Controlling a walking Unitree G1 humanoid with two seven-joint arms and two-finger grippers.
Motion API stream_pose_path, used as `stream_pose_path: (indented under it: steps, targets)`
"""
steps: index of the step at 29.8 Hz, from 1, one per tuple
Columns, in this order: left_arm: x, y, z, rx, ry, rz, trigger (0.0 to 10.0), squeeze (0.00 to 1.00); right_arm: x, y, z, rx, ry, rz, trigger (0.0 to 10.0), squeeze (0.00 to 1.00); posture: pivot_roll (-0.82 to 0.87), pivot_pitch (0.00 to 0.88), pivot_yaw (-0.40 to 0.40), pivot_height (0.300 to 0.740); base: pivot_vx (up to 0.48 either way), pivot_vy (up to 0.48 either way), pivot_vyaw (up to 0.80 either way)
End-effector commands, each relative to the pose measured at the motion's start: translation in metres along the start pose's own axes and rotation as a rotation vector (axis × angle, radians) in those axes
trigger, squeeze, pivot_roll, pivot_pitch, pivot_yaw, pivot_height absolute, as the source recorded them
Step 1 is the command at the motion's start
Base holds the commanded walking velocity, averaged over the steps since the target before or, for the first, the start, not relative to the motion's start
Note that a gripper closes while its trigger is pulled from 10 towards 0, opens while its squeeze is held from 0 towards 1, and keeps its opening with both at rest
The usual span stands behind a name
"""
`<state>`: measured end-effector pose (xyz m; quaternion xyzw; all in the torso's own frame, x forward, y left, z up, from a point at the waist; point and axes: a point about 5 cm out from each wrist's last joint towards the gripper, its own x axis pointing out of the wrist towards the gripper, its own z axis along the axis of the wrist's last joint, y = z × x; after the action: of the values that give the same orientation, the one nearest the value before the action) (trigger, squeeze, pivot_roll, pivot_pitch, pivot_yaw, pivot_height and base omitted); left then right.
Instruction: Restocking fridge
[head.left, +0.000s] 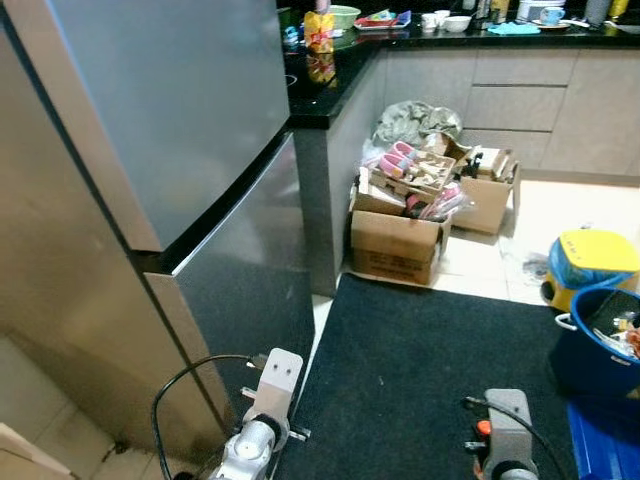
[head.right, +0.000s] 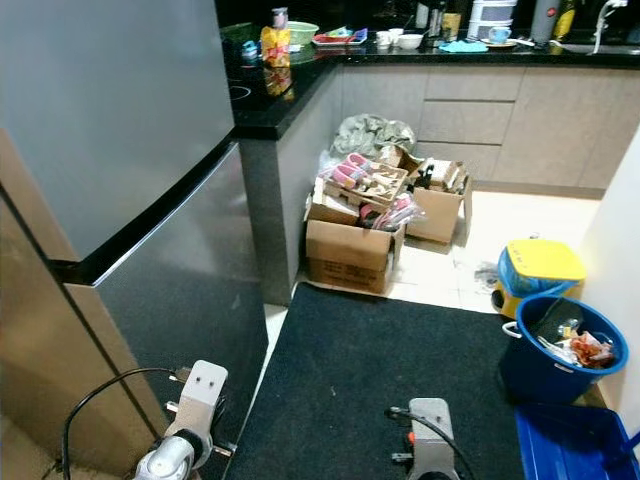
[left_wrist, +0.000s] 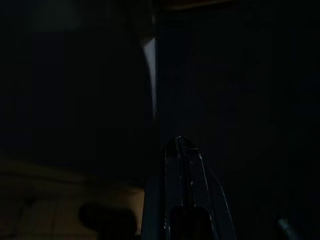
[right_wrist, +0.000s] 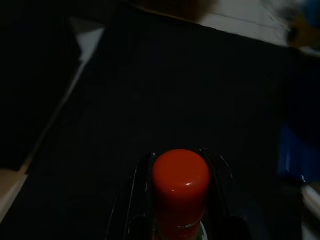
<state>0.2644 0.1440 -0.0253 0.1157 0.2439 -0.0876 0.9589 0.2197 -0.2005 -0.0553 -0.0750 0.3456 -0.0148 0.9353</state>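
Right pincer (right_wrist: 179, 200) clamps red-capped bottle (right_wrist: 180, 187) low over black floor mat (head.left: 420, 380), carried for restocking. Tall steel two-door fridge (head.left: 170, 200) shut, alongside. Left pincer (left_wrist: 182, 165) closed, empty.

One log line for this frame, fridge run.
fridge: both doors closed | right hand: holds red-capped bottle over black mat | left hand: idle, low beside fridge
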Motion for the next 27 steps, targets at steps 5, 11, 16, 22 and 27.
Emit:
stream_pose_path:
  steps: [5,11,16,22,27]
  targets:
    - [-0.006,0.026,-0.003,-0.023,-0.036,0.095,10.0,0.00,0.002,0.014,0.009,-0.118,-0.043,0.102,10.0,0.00,-0.03,0.023,-0.007,0.740,0.000,0.000,0.00]
    - [-0.013,0.036,-0.020,-0.018,0.027,0.122,10.0,0.00,0.003,0.026,0.010,-0.207,-0.022,0.185,10.0,0.00,-0.01,0.019,-0.028,0.740,0.000,0.000,0.00]
    - [-0.041,0.059,-0.067,0.057,0.188,0.229,10.0,0.00,0.004,0.030,0.010,-0.231,-0.008,0.200,10.0,0.00,0.00,0.017,-0.036,0.740,0.000,0.000,0.00]
    - [-0.049,0.103,-0.050,0.041,0.071,0.478,10.0,0.00,0.003,0.019,0.007,-0.220,-0.013,0.163,10.0,0.00,0.00,0.019,-0.041,0.740,0.000,0.000,0.00]
    - [-0.041,0.125,-0.024,-0.069,-0.011,0.526,8.0,0.00,0.000,0.013,0.000,-0.219,0.002,0.147,10.0,0.00,-0.02,0.011,-0.025,0.740,0.000,0.000,0.00]
